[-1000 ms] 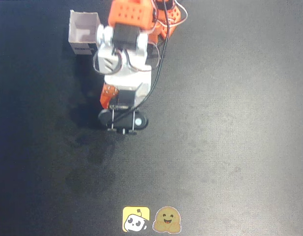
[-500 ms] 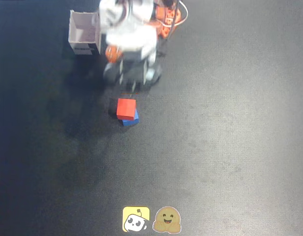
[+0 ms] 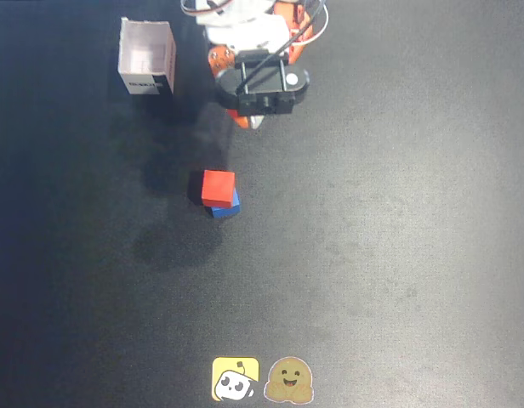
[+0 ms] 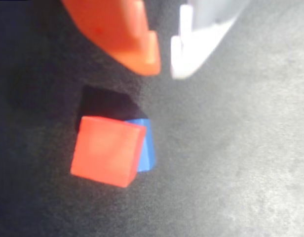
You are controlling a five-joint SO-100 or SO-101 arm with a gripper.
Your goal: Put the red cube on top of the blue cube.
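The red cube [image 3: 218, 186] rests on top of the blue cube [image 3: 230, 208] on the dark mat, turned a little so that only a blue edge shows at its lower right. The wrist view shows the same stack: the red cube [image 4: 106, 150] covers most of the blue cube [image 4: 146, 146]. My gripper [image 3: 247, 120] is pulled back toward the arm's base, well above the stack in the overhead view and apart from it. In the wrist view my gripper [image 4: 164, 66] holds nothing, its orange and white fingertips almost together with only a thin slit between them.
A white open box [image 3: 146, 56] stands at the upper left, beside the arm's base [image 3: 249, 25]. Two stickers [image 3: 262, 379] lie at the mat's bottom edge. Dark mat surrounds the stack on every side.
A second ago the arm hung over the stack and hid it. It has since drawn back toward its base, uncovering the red cube on the blue cube. The cubes have not shifted.
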